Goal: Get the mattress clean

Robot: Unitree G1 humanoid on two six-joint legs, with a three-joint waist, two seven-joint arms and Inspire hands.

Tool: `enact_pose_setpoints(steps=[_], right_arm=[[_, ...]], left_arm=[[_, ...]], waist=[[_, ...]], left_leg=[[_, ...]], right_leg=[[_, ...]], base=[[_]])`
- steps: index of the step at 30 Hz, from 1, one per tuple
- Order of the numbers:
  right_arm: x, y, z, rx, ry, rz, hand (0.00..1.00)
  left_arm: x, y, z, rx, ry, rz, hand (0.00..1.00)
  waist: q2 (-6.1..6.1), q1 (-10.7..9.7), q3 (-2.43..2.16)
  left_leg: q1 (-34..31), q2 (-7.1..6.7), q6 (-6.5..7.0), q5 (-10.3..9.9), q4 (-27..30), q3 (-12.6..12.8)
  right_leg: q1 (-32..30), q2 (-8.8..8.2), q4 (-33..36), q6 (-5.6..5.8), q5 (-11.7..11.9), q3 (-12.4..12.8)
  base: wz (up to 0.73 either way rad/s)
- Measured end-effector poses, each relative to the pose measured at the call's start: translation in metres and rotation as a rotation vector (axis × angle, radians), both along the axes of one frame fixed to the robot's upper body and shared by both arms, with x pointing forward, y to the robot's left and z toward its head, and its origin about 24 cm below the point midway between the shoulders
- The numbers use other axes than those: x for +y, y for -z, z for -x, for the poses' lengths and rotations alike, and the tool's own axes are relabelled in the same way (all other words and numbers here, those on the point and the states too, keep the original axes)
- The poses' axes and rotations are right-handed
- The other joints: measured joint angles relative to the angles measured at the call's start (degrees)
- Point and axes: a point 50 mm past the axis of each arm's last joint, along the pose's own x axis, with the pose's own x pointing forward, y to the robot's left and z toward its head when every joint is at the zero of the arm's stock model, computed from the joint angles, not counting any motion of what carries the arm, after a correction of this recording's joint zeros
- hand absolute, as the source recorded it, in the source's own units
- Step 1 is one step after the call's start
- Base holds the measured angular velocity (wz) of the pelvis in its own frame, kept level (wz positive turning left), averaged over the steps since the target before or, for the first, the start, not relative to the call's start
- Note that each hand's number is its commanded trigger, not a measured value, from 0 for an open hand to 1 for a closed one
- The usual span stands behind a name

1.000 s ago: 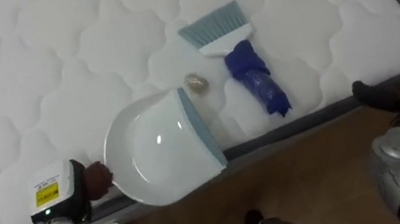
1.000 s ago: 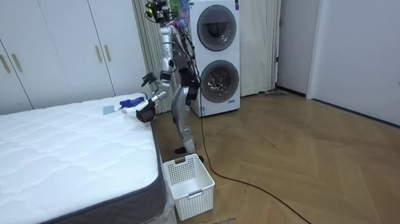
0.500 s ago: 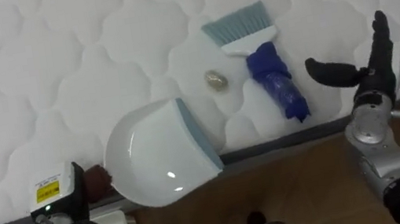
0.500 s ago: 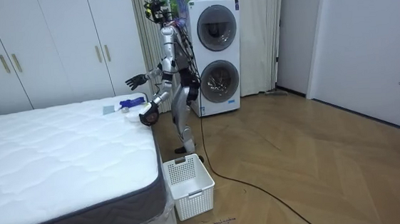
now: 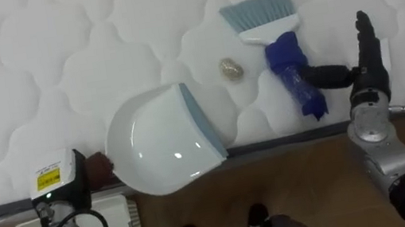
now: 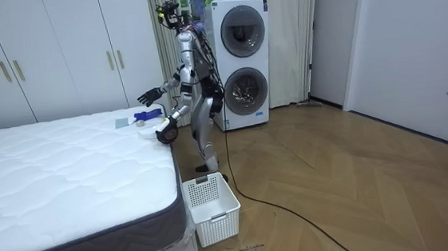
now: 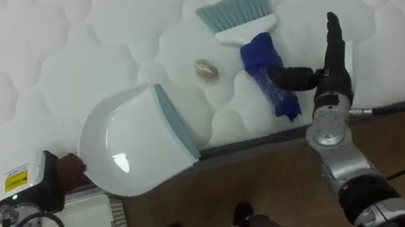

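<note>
A hand brush lies on the white mattress (image 5: pixel 57 55), with pale blue bristles (image 5: pixel 259 10) and a dark blue handle (image 5: pixel 293 76). Left of the brush sits a small crumpled beige scrap (image 5: pixel 230 68). My right hand (image 5: pixel 365 73) is open beside the handle's near end, fingers straight and thumb reaching to the handle. A white dustpan (image 5: pixel 162 140) with a blue-grey lip hangs at the bed's edge, its mouth toward the scrap. My left hand (image 5: pixel 97 169) is shut on its handle. In the room view I stand at the bed's far corner.
A white slatted basket (image 6: pixel 210 207) stands on the wood floor against the bed's side, below the dustpan. Stacked washing machines (image 6: pixel 243 60) are behind me. White wardrobes (image 6: pixel 58 54) line the far wall.
My right hand has moved from beside the bed's edge onto the mattress and come up to the brush handle. The head camera has shifted; the dustpan stays at the edge.
</note>
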Motion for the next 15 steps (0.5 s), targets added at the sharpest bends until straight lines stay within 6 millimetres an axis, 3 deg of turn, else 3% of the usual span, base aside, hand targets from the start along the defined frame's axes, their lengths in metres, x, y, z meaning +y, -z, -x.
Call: enact_pose_setpoints(steps=[9, 15], right_arm=[[0.000, 0.003, -0.004, 0.046, -0.044, -0.033, 0.00], [-0.006, 0.006, -0.004, 0.071, -0.043, -0.054, 0.00]], left_arm=[[0.011, -0.010, -0.005, -0.030, 0.008, -0.043, 1.00], [0.007, -0.016, -0.011, -0.062, 0.032, -0.052, 1.00]], waist=[[-0.01, 0.4, 0.00], [0.07, 1.1, 0.04]], left_leg=[[-1.1, -0.14, -0.27, -1.0, 1.8, -0.2], [-3.5, 0.02, -0.28, -1.0, 3.6, -0.3]], right_leg=[[-1.5, -1.00, 3.2, -0.36, -2.1, -0.1], [-3.9, -1.36, 4.8, -0.78, -2.5, -0.2]], base=[[0.04], [0.00]])
